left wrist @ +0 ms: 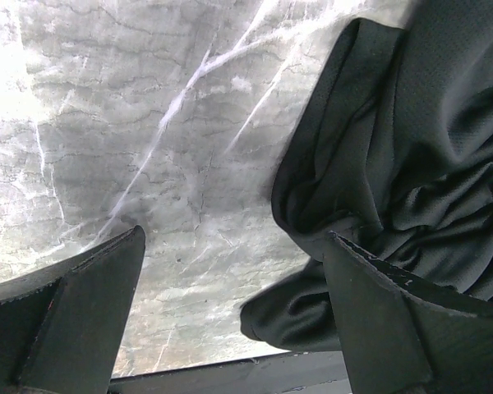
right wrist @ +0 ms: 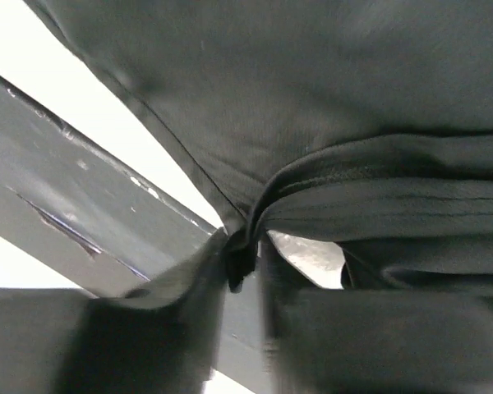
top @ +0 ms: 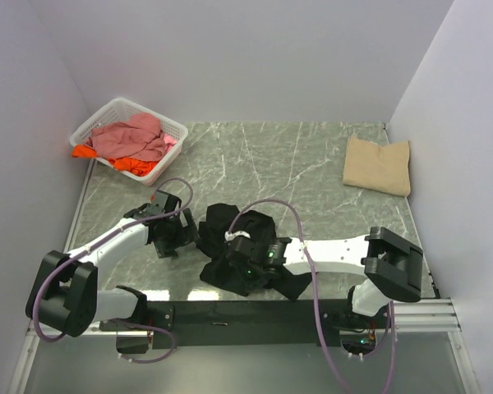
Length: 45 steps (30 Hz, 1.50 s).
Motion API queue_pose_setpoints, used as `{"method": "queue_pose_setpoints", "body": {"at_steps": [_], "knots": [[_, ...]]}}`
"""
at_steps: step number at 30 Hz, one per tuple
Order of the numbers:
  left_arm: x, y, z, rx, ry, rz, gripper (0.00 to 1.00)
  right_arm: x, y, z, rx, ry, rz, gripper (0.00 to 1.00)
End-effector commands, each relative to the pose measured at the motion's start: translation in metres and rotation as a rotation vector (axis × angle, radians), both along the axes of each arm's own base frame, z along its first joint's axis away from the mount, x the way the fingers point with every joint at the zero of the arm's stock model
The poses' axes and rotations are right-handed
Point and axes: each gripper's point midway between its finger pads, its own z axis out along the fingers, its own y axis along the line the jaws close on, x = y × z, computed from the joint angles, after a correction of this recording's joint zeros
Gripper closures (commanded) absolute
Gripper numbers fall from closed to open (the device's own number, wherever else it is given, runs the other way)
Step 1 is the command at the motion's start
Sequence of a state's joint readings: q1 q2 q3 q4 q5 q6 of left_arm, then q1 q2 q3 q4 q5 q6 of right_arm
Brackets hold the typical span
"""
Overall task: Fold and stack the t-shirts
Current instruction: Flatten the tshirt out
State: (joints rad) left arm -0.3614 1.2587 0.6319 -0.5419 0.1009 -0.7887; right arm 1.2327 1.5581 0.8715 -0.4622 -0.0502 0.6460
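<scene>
Black t-shirt (top: 222,220) bunched in a heap at lower centre of the top view, lying on the table (top: 312,164) between the two arms. Right gripper (right wrist: 242,261) clamped on a fold of it, cloth pinched tight. Left gripper (left wrist: 234,238) spread wide, empty, poised just beside the heap's left edge.

Looks soft, light and limp: no shape of its own, likely to sag and trail from a single pinch. Best taken at a hem or shoulder seam, two corners held apart.

Long run of the heap slanting from upper left to lower right; neck direction impossible to tell.

Tan t-shirt (top: 378,164) folded flat at upper right. Pink t-shirt (top: 135,135) and orange t-shirt (top: 141,167) piled in the basket (top: 98,116), upper left.
</scene>
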Motion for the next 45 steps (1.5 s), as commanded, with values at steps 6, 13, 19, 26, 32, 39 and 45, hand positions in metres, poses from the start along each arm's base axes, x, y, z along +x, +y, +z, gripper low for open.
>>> {"method": "queue_pose_setpoints", "body": {"at_steps": [6,13,19,26,32,39,45], "knots": [[0.013,0.001,0.009,0.023,-0.041,-0.005,0.05,0.067,-0.037,0.040,-0.071,-0.200,-0.256,1.00],[0.034,-0.007,0.014,0.010,-0.073,-0.006,0.06,0.131,-0.165,0.101,-0.057,-0.368,-0.683,1.00],[0.055,-0.027,0.018,-0.022,-0.088,-0.032,0.10,0.135,-0.224,0.086,-0.191,-0.359,-0.824,1.00],[0.043,-0.027,0.001,0.036,-0.035,-0.064,0.23,0.142,-0.223,0.086,-0.112,-0.338,-0.922,1.00],[0.029,-0.021,-0.001,0.040,-0.020,-0.063,0.38,0.148,-0.223,0.088,-0.121,-0.339,-0.923,1.00],[0.020,-0.029,-0.004,0.012,0.008,-0.081,0.48,0.150,-0.225,0.086,-0.115,-0.335,-0.932,1.00],[0.012,-0.034,-0.008,-0.017,0.034,-0.083,0.59,0.153,-0.224,0.086,-0.110,-0.336,-0.934,1.00]]}}
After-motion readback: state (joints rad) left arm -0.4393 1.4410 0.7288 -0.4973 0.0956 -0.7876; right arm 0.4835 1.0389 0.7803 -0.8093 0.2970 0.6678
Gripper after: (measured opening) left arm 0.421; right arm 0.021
